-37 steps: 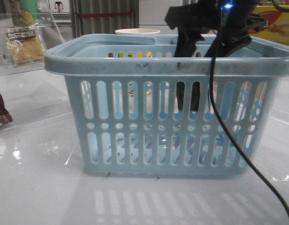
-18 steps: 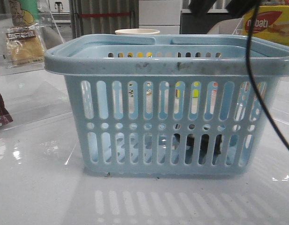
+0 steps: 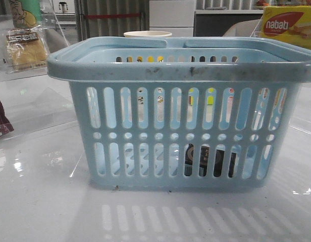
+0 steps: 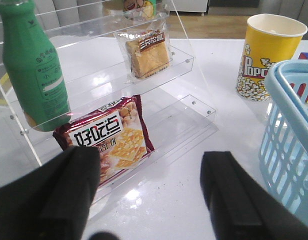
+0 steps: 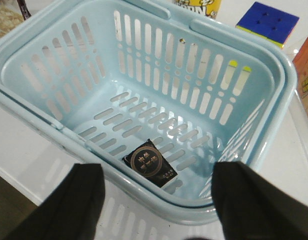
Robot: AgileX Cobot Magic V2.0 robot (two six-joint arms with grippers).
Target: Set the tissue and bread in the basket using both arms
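Note:
The light-blue basket [image 3: 180,70] stands mid-table; it also shows in the right wrist view [image 5: 154,55] and the left wrist view [image 4: 289,130]. The black tissue pack [image 5: 150,162] lies flat on the basket floor and shows through the slots in the front view [image 3: 211,160]. The wrapped bread [image 4: 146,52] rests on a shelf of the clear rack [image 4: 184,107], at far left in the front view [image 3: 27,48]. My right gripper [image 5: 156,200] is open and empty above the basket's near rim. My left gripper [image 4: 150,192] is open and empty over the table, short of the rack.
A dark red-brown snack packet [image 4: 106,140] and a green bottle [image 4: 31,65] sit on the rack. A yellow popcorn cup [image 4: 264,52] stands behind the basket. A nabati box [image 3: 289,27] is at back right. A colour cube [image 5: 266,22] lies beyond the basket.
My right gripper rose out of the basket and left the front view. The tissue pack, let go, now lies on the basket floor.

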